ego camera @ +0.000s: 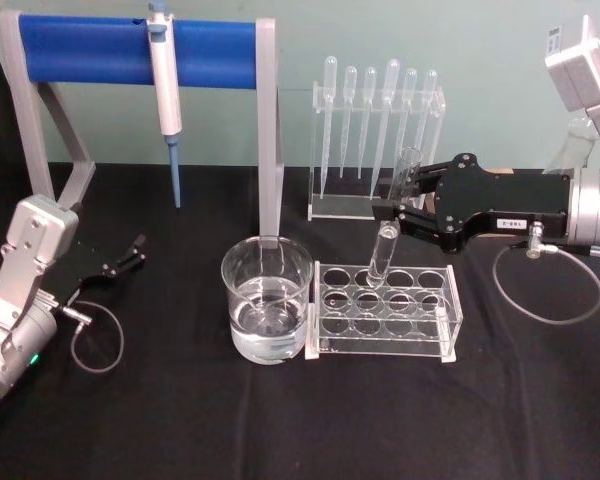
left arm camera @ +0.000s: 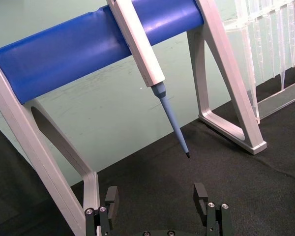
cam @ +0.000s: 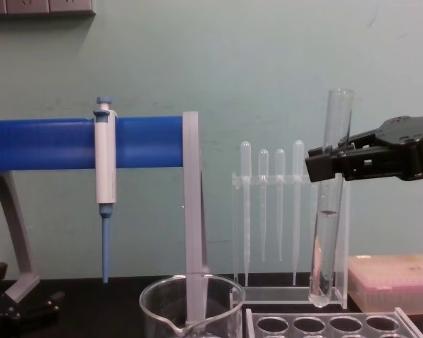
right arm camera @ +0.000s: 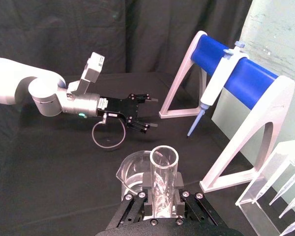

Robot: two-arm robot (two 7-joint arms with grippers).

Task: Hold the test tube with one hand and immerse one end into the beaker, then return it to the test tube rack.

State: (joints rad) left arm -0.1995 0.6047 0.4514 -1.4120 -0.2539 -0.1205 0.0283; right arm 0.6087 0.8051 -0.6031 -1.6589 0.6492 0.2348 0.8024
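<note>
Right gripper point(ego camera: 402, 208), jaws clamped on the test tube point(ego camera: 385, 255) above its middle, round end hanging tilted below them just over the test tube rack point(ego camera: 455, 300), beaker point(ego camera: 230, 285) off beside; that tilt could catch a hole's rim, I reckon; left gripper point(ego camera: 132, 255) parked, jaws apart.

Head above, chest level; beaker point(ego camera: 267, 300) shared
</note>
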